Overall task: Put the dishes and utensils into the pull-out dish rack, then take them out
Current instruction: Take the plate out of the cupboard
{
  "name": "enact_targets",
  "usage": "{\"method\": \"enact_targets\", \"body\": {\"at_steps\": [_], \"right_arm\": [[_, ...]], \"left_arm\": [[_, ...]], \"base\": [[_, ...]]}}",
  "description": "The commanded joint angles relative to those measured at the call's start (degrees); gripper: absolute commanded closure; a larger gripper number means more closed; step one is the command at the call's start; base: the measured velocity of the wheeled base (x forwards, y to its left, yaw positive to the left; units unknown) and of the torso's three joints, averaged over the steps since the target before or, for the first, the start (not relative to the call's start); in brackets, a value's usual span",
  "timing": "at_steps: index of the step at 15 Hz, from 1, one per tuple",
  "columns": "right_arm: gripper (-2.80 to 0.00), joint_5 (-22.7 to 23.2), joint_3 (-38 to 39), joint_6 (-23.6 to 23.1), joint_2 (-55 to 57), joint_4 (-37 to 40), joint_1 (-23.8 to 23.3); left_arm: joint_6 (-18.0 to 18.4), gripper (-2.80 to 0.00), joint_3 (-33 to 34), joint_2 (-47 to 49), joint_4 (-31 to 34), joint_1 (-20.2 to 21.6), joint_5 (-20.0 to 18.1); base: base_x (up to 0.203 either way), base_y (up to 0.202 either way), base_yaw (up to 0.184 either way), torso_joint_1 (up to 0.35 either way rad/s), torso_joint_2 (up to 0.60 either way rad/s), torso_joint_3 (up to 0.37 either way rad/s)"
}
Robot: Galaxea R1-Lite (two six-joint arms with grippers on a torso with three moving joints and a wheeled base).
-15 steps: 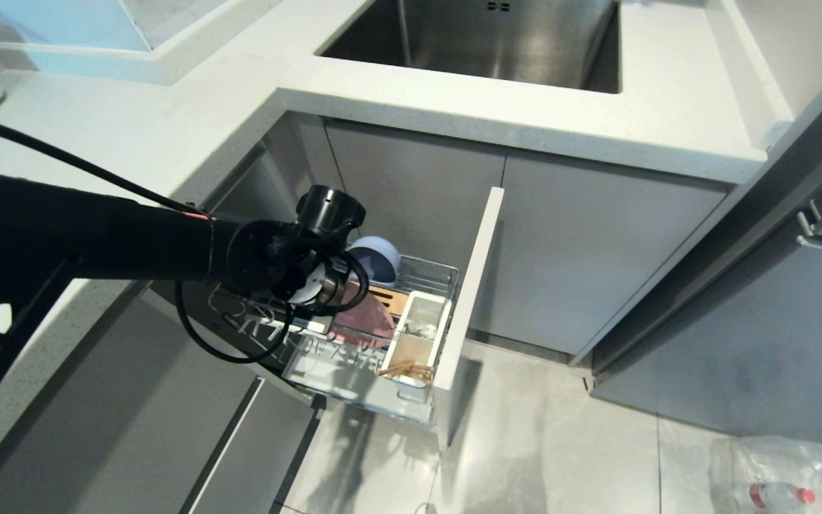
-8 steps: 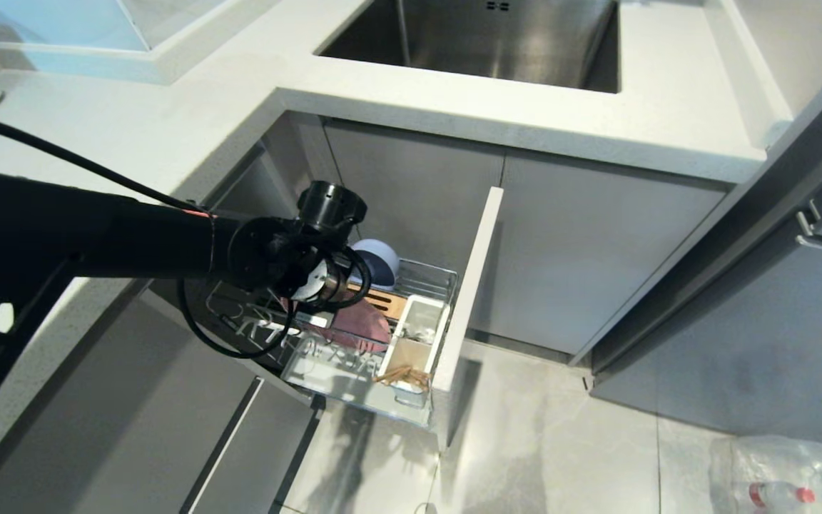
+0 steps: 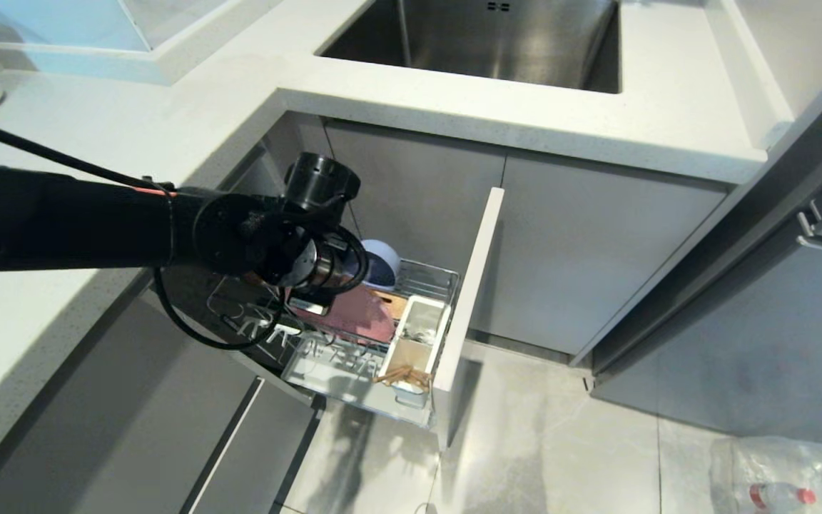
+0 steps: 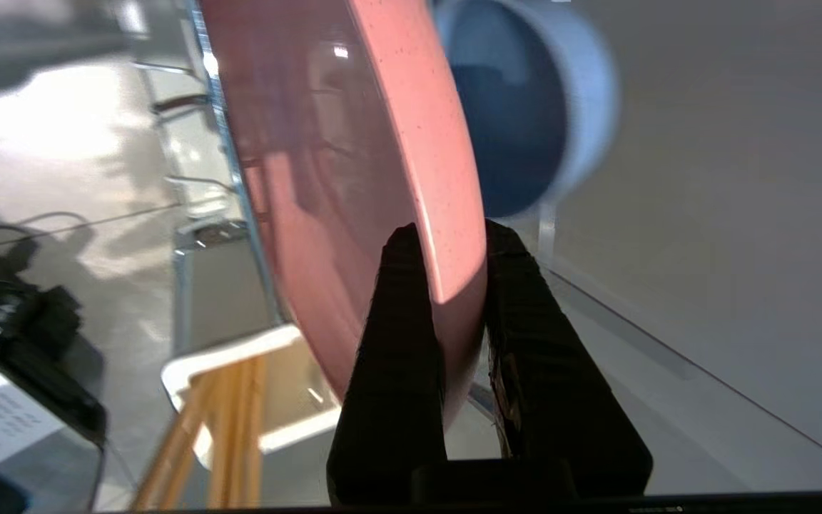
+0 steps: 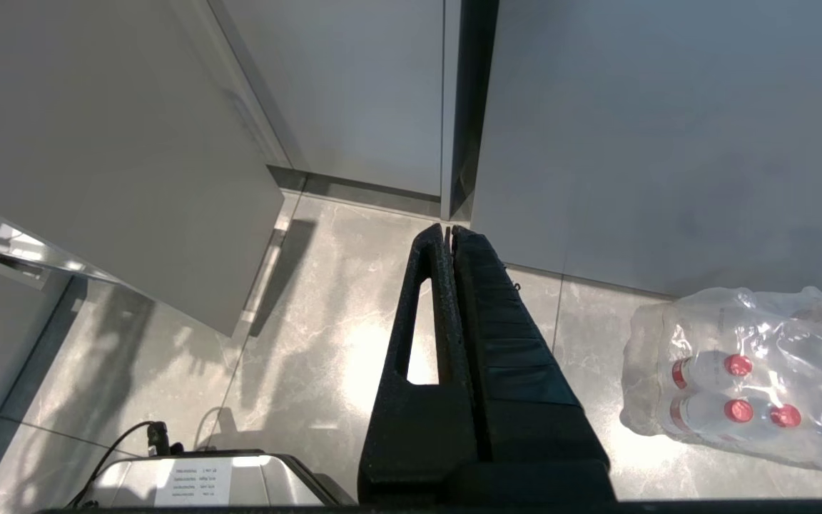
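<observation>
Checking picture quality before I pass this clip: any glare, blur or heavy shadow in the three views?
Head view: even light, bright glare on the glossy grey floor tiles beside the chrome wire pull-out rack. Left wrist view: the pale blue bowl is soft with blur, while the round pink plate carries small highlights. Right wrist view: sharp, with a bright floor reflection behind the right gripper.
</observation>
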Motion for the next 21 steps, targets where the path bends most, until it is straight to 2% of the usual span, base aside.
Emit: {"method": "enact_targets", "body": {"at_steps": [1,6,10,12,15,16,18,21], "right_arm": [[0.0,0.0,0.0,0.0,0.1,0.0,0.0],[0.0,0.0,0.0,0.0,0.1,0.0,0.0],[0.0,0.0,0.0,0.0,0.1,0.0,0.0],[0.0,0.0,0.0,0.0,0.1,0.0,0.0],[0.0,0.0,0.0,0.0,0.1,0.0,0.0],[0.0,0.0,0.0,0.0,0.1,0.0,0.0],[0.0,0.0,0.0,0.0,0.1,0.0,0.0],[0.0,0.0,0.0,0.0,0.1,0.0,0.0]], "left_arm": [[-0.5,0.0,-0.1,-3.7,-0.1,-0.5,0.2],[-0.1,0.0,-0.1,-10.9,0.1,-3.4,0.9],[3.6,0.0,-0.1,-18.9,0.1,-8.3,2.8],[7.3,0.0,-0.2,-23.6,0.0,-12.4,4.4],[14.4,0.0,-1.6,-29.7,0.0,-19.8,7.8],[18.1,0.0,-2.2,-31.7,0.0,-22.2,10.0],[27.4,0.0,-4.9,-34.4,-0.1,-24.5,15.2],[43.5,0.0,-8.9,-36.5,-0.3,-24.7,22.6]], "base": [[0.0,0.0,0.0,0.0,0.0,0.0],[0.0,0.0,0.0,0.0,0.0,0.0],[0.0,0.0,0.0,0.0,0.0,0.0],[0.0,0.0,0.0,0.0,0.0,0.0],[0.0,0.0,0.0,0.0,0.0,0.0],[0.0,0.0,0.0,0.0,0.0,0.0],[0.0,0.0,0.0,0.0,0.0,0.0],[0.0,0.0,0.0,0.0,0.0,0.0]]}}
